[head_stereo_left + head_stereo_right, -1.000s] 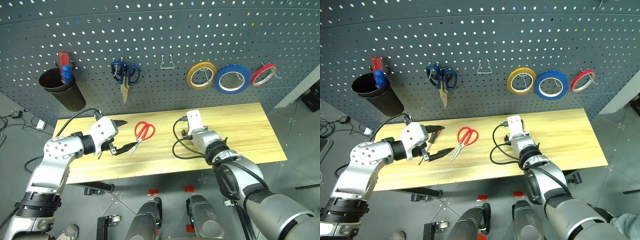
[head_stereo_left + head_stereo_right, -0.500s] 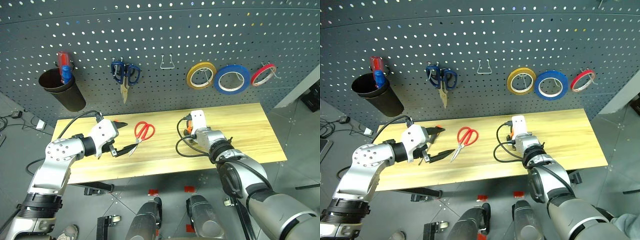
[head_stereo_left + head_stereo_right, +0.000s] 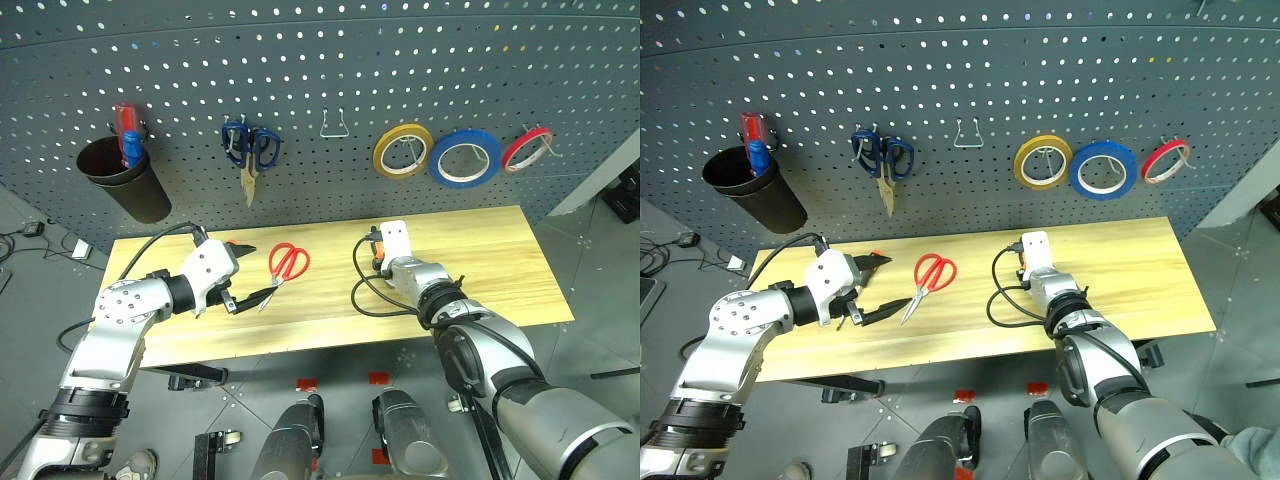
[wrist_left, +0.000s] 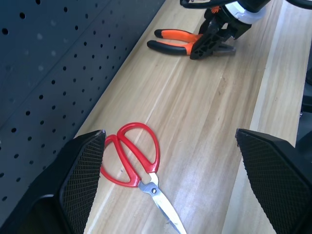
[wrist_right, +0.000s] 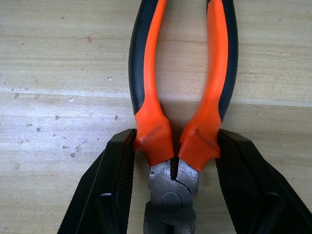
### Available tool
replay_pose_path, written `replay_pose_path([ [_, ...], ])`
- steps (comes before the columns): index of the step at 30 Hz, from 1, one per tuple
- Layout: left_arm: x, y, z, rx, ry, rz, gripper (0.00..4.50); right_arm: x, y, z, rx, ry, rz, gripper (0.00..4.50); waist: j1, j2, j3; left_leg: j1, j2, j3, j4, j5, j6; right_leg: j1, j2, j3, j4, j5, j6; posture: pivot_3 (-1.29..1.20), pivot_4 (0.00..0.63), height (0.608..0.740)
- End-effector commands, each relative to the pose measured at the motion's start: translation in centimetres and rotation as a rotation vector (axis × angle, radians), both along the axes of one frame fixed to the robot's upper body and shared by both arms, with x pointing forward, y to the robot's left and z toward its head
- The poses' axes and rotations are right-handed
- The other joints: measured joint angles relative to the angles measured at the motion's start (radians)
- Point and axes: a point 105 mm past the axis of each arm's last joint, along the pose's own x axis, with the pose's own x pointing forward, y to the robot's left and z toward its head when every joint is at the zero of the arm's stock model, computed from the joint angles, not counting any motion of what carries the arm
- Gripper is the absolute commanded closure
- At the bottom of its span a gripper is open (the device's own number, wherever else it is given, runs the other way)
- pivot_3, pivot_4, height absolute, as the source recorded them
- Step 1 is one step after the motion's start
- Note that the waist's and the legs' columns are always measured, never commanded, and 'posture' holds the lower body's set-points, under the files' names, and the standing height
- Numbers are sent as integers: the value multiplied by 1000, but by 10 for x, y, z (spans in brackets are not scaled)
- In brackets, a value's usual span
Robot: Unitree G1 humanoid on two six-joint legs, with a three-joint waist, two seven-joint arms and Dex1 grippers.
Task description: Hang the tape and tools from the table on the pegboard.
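Pliers (image 5: 178, 112) lie flat on the table (image 3: 480, 260), the right gripper (image 5: 175, 195) clamping both orange handle necks. A firm, centred hold before lifting toward the pegboard (image 3: 330, 60) should prevent twisting. Left gripper (image 4: 170, 161) hangs released above red-handled scissors (image 4: 136, 161).

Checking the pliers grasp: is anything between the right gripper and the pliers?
Nothing visible. The right gripper already has a finger on each side of the pliers, pressed against the orange handles near the joint, with the pliers lying flat on the table.
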Motion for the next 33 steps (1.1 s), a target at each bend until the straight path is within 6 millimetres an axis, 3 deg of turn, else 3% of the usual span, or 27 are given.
replay_pose_path([
  [1, -4, -1, 13, -59, -39, 22, 0, 4, -7, 11, 5, -30, 49, 2366, 1, 0, 0, 0, 0, 0, 0, 0, 0, 0, 0, 0, 0, 0, 0, -154, 282, 740],
  [4, -9, -3, 11, -80, -28, 29, 0, -3, -14, 20, 0, -57, 99, 2366, 2, 0, 0, -2, 0, 0, 0, 0, 0, 0, 0, 0, 0, 0, 0, -161, 282, 740],
  [10, -16, -8, 15, -194, -23, 93, 0, -48, -31, 52, 17, -159, 144, 2366, 2, 0, 0, -14, 0, 0, 1, 2, -4, -11, 0, 0, 0, 0, 0, -179, 274, 740],
  [14, -25, -5, 14, -258, -18, 162, 0, -92, -18, 78, 76, -283, 187, 2366, -2, 0, 0, -17, 1, 1, 0, 2, -4, -16, 1, 1, 1, 0, 0, -193, 265, 740],
  [18, -28, 2, 19, -324, -25, 238, 0, -102, -9, 98, 159, -367, 149, 2366, -1, 0, 0, -16, 3, 1, 0, 2, -5, -16, 2, 1, 2, 0, 0, -200, 254, 740],
  [23, -30, 5, 28, -387, -52, 294, 0, -101, -7, 155, 156, -670, 168, 2366, 11, -1, -1, -15, 2, 0, 3, 2, -5, -18, 2, -1, 2, 4, -1, -198, 240, 740],
  [27, -31, 4, 40, -425, -74, 313, 0, -114, 6, 214, 75, -978, 258, 2366, 16, -1, -1, -15, 2, 1, 3, 3, -6, -17, 2, -1, 0, 6, 1, -195, 236, 740],
  [33, -33, 1, 60, -472, -88, 312, 0, -117, 31, 269, 61, -1233, 306, 2366, 3, -2, -2, -15, 4, 1, 2, 4, -9, -16, 4, -1, 2, 6, 0, -180, 232, 740],
])
